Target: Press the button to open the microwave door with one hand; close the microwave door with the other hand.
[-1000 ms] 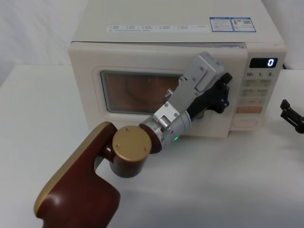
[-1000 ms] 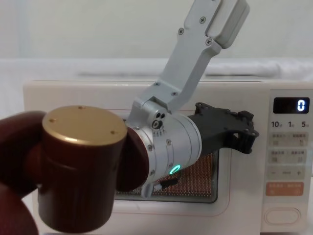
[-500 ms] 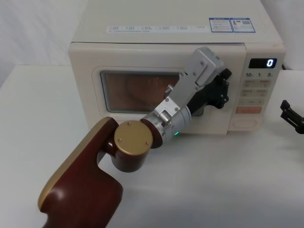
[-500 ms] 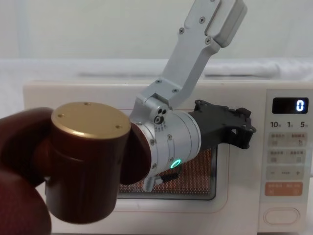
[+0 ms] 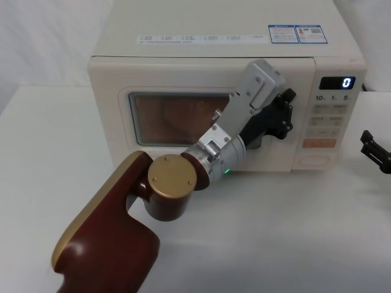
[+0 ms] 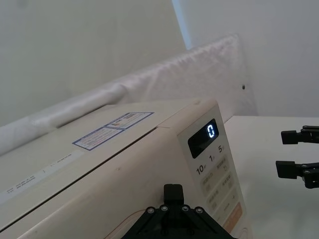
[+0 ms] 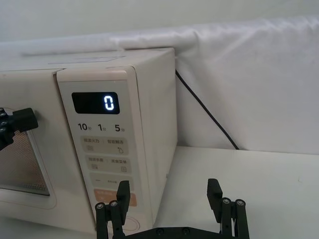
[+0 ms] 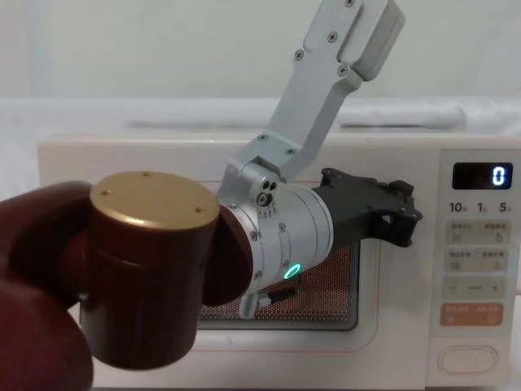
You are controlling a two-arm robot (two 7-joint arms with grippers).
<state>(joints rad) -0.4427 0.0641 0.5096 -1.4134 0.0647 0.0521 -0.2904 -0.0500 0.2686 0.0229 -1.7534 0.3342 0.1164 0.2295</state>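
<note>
The left pincer (image 5: 282, 115) presses against the microwave door (image 5: 153, 79) at its right edge, beside the control panel; whether its fingers are spread cannot be told. The door sits flush with the microwave (image 5: 214, 24). The right pincer (image 7: 169, 201) hovers wide apart just right of the button (image 5: 317, 160).

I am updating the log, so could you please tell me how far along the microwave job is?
Nearly finished: the microwave door sits flush, looking closed, with the left gripper at its right edge. The right gripper hangs open beside the microwave, off the button. Only withdrawing seems left.
</note>
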